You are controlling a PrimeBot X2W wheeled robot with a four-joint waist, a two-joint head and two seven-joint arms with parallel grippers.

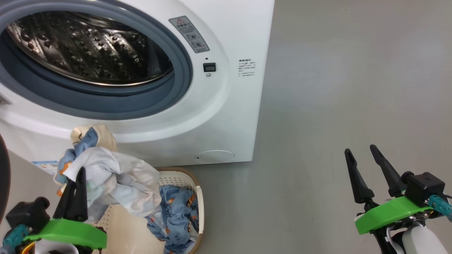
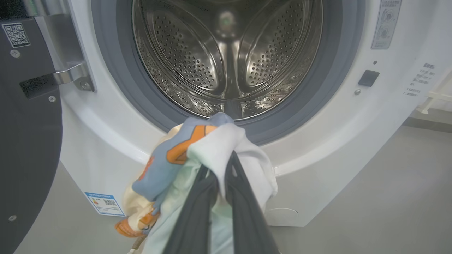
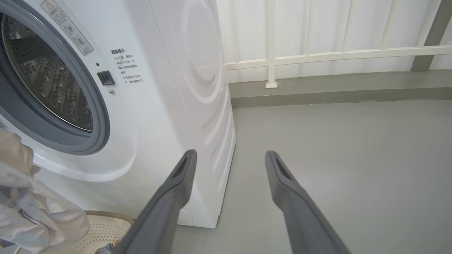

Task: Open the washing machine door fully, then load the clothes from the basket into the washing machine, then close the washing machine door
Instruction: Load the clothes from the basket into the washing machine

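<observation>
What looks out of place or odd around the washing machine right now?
Nothing looks damaged or spilled. The left gripper holds a bundle of clothes up before the washing machine; one blue garment lies in the basket.

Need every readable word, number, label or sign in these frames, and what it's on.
"温馨提示:" heads the printed note on the washing machine front; lines below too small.
grey sticker beside the drum opening: red warning triangle, wording unreadable.
white QR sticker on the washing machine door: digits underneath blurred.
blue label low on the front: QR code, text unreadable.
No brand name legible.
</observation>
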